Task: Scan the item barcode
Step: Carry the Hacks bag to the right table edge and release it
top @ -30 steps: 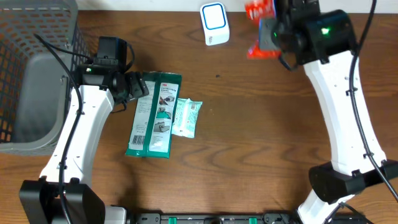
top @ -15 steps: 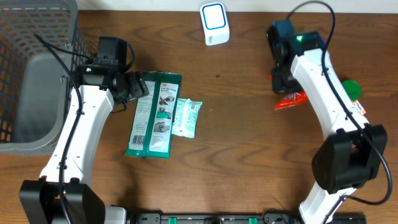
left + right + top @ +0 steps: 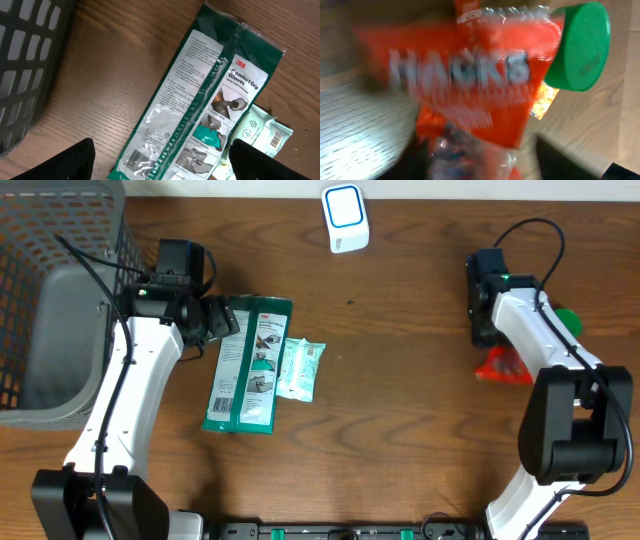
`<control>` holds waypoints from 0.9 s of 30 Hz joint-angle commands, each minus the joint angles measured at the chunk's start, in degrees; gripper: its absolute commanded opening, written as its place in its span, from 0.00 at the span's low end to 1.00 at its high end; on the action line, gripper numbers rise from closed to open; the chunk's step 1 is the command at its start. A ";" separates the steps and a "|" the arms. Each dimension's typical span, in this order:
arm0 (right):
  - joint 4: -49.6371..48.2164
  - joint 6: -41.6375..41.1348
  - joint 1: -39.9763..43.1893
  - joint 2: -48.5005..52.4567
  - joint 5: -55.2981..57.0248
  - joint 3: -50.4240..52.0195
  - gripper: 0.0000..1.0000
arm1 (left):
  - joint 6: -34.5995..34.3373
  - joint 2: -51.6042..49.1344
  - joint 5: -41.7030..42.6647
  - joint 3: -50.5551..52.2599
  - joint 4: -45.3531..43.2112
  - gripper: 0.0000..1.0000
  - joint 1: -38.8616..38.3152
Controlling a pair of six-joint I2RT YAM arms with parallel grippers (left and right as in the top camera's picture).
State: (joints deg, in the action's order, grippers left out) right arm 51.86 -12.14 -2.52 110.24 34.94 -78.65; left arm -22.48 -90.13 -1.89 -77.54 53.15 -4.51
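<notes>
The white scanner (image 3: 345, 218) with a blue face stands at the table's far edge. A green glove packet (image 3: 248, 365) lies left of centre, its barcode (image 3: 136, 159) facing up. My left gripper (image 3: 162, 167) hovers open over that end, one finger on each side. It shows beside the packet's top in the overhead view as well, left gripper (image 3: 222, 318). A red snack bag (image 3: 503, 366) lies on the table at the right. My right gripper (image 3: 485, 160) is above the bag's end, blurred, its fingers wide apart and open round the red snack bag (image 3: 470, 85).
A small pale wipes packet (image 3: 300, 369) overlaps the glove packet's right side. A grey plastic basket (image 3: 60, 300) fills the left edge. A green round lid (image 3: 566, 321) sits just right of the right arm, touching the red bag in the wrist view.
The right arm carried the red bag from beside the scanner down to the right side of the table, and its jaws have opened. The left arm has not moved.
</notes>
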 commanded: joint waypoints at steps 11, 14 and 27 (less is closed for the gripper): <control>8.09 0.92 -3.04 -0.63 -17.07 -6.93 0.76 | 0.31 0.24 -0.72 -0.90 0.17 0.86 0.22; 9.29 1.16 -3.32 -0.59 -23.56 -6.43 0.55 | 0.31 0.24 -0.74 -0.90 0.17 0.86 0.22; -4.33 5.22 0.37 -0.50 -15.72 8.33 0.20 | 0.33 0.24 -0.72 -0.90 0.17 0.86 0.22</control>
State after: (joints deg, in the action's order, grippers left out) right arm 49.91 -8.69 -4.21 110.21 15.00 -73.52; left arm -22.48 -90.13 -1.87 -77.54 53.19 -4.51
